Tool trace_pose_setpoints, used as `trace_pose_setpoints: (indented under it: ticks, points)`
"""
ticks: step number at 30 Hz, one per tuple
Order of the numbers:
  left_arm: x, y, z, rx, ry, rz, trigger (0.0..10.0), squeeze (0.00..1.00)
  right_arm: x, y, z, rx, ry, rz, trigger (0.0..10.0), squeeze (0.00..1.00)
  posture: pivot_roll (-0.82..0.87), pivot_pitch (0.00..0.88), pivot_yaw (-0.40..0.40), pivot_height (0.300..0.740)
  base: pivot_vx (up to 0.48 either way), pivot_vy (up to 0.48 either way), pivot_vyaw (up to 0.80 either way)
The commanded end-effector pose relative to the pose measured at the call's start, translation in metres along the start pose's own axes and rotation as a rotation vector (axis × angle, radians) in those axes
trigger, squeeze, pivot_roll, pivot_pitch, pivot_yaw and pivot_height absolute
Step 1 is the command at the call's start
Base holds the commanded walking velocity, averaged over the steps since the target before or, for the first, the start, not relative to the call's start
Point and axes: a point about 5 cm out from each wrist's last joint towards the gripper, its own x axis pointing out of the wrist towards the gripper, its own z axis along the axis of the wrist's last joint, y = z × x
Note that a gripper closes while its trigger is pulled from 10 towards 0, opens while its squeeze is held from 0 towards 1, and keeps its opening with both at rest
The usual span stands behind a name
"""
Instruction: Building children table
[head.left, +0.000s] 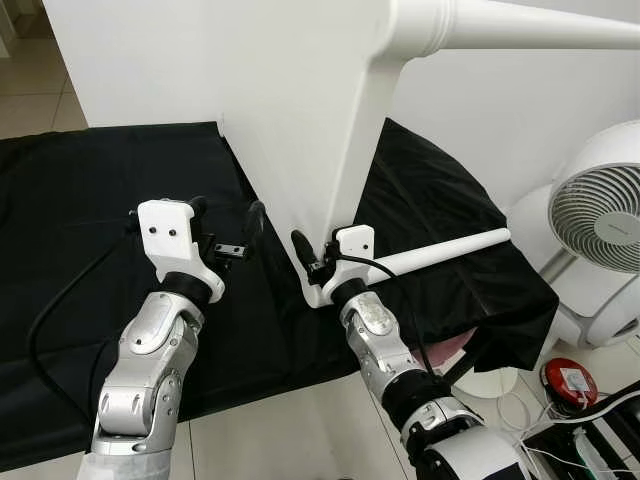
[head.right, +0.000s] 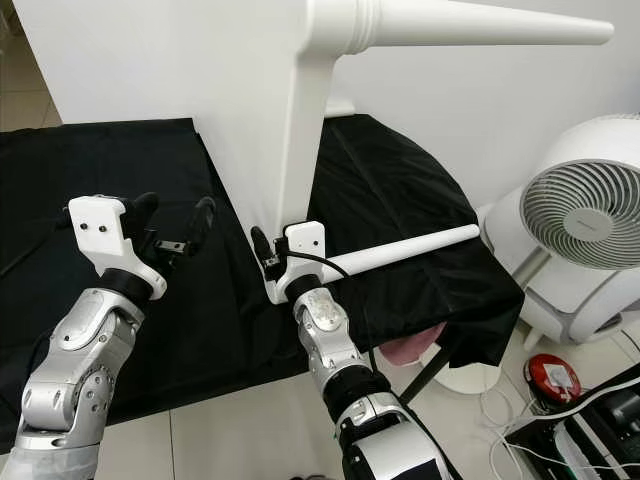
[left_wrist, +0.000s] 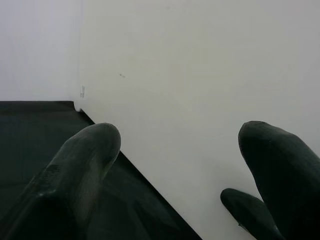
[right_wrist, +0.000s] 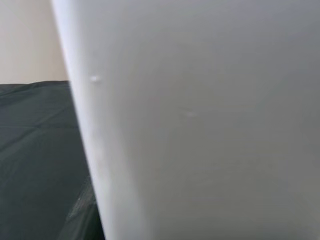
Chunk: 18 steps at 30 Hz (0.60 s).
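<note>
1. Right gripper (head.left: 318, 262) is at the bottom corner of the white tabletop (head.left: 290, 110). One black finger (head.left: 302, 250) shows on the near face. The rest is hidden behind the edge, so can't tell if it is clamped or just resting.
2. Right wrist view: white panel (right_wrist: 200, 125) right against the lens, black cloth beside it. No fingers readable.
3. Left gripper (head.left: 228, 222) is spread wide, holding nothing, raised over the black cloth (head.left: 80, 200), just beside the tabletop's near face, not touching as far as I can tell.
4. Left wrist view: both fingertips (left_wrist: 90, 150) well apart, white face of the tabletop straight ahead between them. A third dark tip (left_wrist: 247, 212) low by the panel, likely the right gripper's finger.
5. Tabletop stands on edge, upright on the cloth-covered surface, bottom corner at the cloth's near side.
6. One white leg (head.right: 470, 25) is attached at the upper corner, sticking out horizontally toward the robot's right.
7. Another white leg (head.left: 445, 250), attached at the bottom corner, extends over the cloth to the right of the right gripper, tapered end pointing away right.
8. Off the cloth on the right: white fan (head.left: 595, 215) on the tiled floor; small red round object (head.left: 568, 384) below it, cables near.
</note>
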Motion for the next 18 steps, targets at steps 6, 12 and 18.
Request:
trace_pose_setpoints:
  ticks: [6,12,18]
  points:
    - [0.001,-0.001,-0.002,-0.005,0.011,-0.006,10.0,0.0,0.006,0.053,0.006,0.106,-0.072,0.067,10.0,0.0,0.04,0.0,-0.047,0.74,0.0,0.0,0.0]
    - [0.002,-0.002,-0.003,-0.004,0.016,-0.014,10.0,0.0,-0.002,0.02,0.007,0.059,-0.084,-0.026,10.0,1.0,0.05,0.0,-0.045,0.74,0.0,0.0,0.0]
    - [0.002,-0.005,-0.005,-0.009,0.023,-0.029,10.0,0.0,-0.011,0.007,0.009,-0.004,-0.106,-0.039,10.0,1.0,0.04,0.0,-0.047,0.74,0.0,0.0,0.0]
